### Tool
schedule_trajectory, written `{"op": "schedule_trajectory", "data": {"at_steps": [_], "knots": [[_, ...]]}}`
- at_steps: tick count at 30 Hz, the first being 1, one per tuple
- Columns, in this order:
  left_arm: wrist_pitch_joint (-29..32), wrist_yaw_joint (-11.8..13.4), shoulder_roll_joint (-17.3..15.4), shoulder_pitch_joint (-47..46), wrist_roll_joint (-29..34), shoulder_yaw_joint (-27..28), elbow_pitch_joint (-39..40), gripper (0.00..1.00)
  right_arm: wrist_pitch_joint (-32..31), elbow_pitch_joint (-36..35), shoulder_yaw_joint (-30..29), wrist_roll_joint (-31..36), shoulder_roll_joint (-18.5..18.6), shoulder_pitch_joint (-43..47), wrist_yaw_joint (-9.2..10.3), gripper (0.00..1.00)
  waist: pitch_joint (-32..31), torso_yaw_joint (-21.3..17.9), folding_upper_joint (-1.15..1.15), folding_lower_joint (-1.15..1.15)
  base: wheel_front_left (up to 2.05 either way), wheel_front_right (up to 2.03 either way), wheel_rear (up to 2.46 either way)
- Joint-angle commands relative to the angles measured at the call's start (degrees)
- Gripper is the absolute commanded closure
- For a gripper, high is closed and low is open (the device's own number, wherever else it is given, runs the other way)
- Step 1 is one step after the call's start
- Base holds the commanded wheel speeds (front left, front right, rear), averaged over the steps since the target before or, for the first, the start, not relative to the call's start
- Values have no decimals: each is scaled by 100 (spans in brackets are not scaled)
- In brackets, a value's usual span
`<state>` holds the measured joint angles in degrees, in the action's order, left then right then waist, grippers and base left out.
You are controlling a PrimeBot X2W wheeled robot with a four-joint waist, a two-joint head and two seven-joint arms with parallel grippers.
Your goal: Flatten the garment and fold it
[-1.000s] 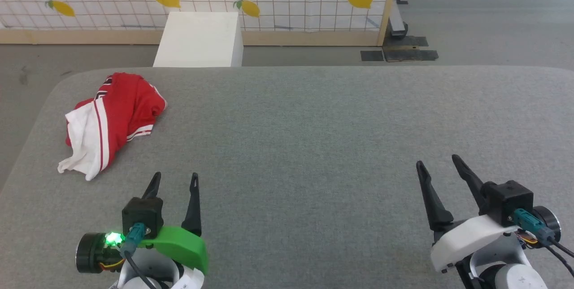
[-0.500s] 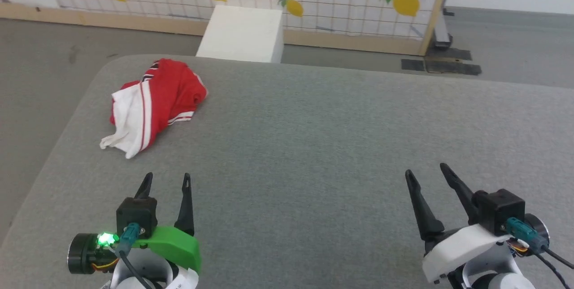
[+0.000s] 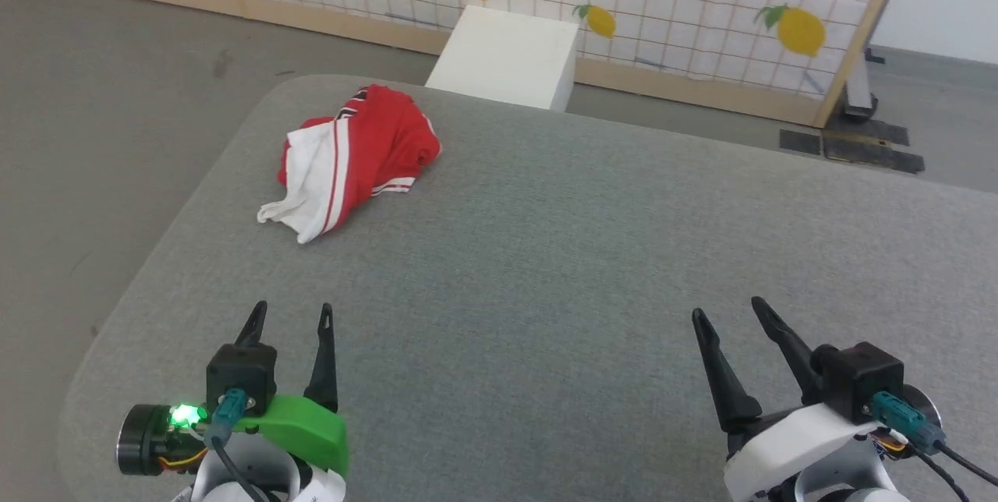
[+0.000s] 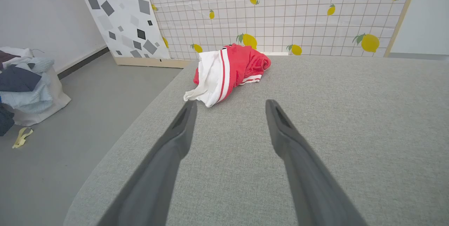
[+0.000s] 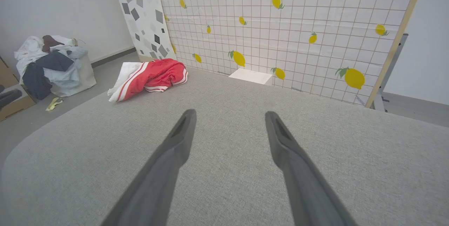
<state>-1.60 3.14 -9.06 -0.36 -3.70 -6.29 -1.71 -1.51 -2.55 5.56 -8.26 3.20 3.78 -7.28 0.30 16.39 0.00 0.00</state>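
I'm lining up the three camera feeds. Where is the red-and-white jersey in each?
Head view: jersey upper left, crumpled near the far left corner of the table.
Left wrist view: jersey upper centre.
Right wrist view: jersey upper left, near the table edge.
Shared landmark: the lemon-print grid panel behind the table.

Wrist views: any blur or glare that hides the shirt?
Left wrist view: shirt sharp and evenly lit, no glare; end effector fingers look soft, being close to the lens. Right wrist view: shirt smaller, off to the left, still clear; lighting flat, shadows faint. Head view: slightly grainy, no glare on the shirt.
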Motion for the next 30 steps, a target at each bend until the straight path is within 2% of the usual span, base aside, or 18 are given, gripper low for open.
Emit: {"op": "schedule_trajectory", "data": {"at_steps": [1, 17, 21, 23, 26, 28, 30], "knots": [[-47, 23, -36, -17, -56, -5, -11, 0, 9, -35, 11, -45, -5, 76, -21, 0, -1, 110, 0, 0, 0, 0, 0], [-33, 79, -104, -44, -157, -7, 29, 0, -29, -97, 38, -21, -27, 70, -21, 0, 80, 140, 0, 0, 0, 0, 0], [176, -96, -206, -184, -342, 28, 158, 0, -77, -158, 41, 33, -28, 19, -21, 0, 189, 44, 0, 0, 0, 0, 0], [471, -274, -285, -338, -552, 70, 205, 0, -107, -214, 28, 63, -11, -13, -21, 0, 271, -8, 0, 0, 0, 0, 0], [1056, -621, -603, -808, -799, 132, 212, 0, -160, -331, 23, 96, 52, -85, -21, 0, 464, -111, 0, 0, 0, 0, 0], [1828, -843, -915, -1341, -1148, 180, 21, 0, -207, -434, 25, 120, 121, -172, -21, 0, 661, -226, 0, 0, 0, 0, 0], [2436, -940, -1139, -1750, -1457, 194, -193, 0, -233, -511, 23, 137, 161, -237, -21, 0, 822, -312, 0, 0, 0, 0, 0]]}}
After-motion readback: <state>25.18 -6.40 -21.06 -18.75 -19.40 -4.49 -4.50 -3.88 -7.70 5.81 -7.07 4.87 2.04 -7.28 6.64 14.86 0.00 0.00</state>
